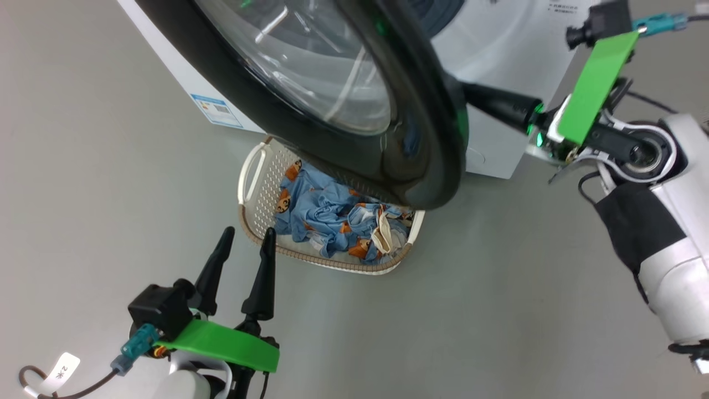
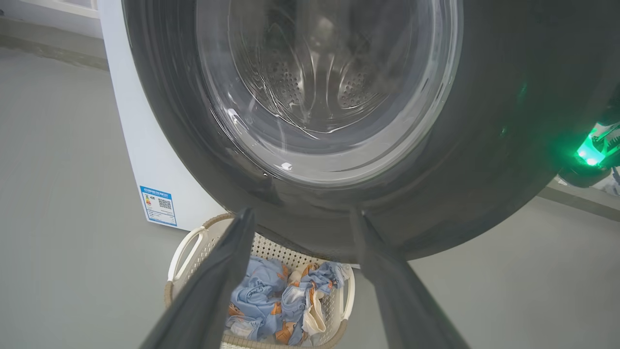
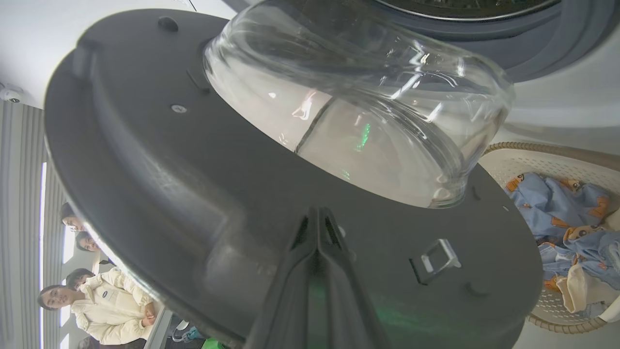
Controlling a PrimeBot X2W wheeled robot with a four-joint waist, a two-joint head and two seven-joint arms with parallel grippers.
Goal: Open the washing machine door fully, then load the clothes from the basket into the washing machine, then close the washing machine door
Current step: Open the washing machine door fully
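Grey floor point(image 1: 83, 166) holds the basket point(image 1: 265, 185) beneath the half-open door point(image 1: 426, 111); my right pincer point(image 3: 317, 215), together, points at its inner face; left pincer point(image 1: 248, 233), apart, nearer the basket.

Grey floor point(image 1: 83, 194) spreads around, and a few people point(image 3: 111, 310) look on together.
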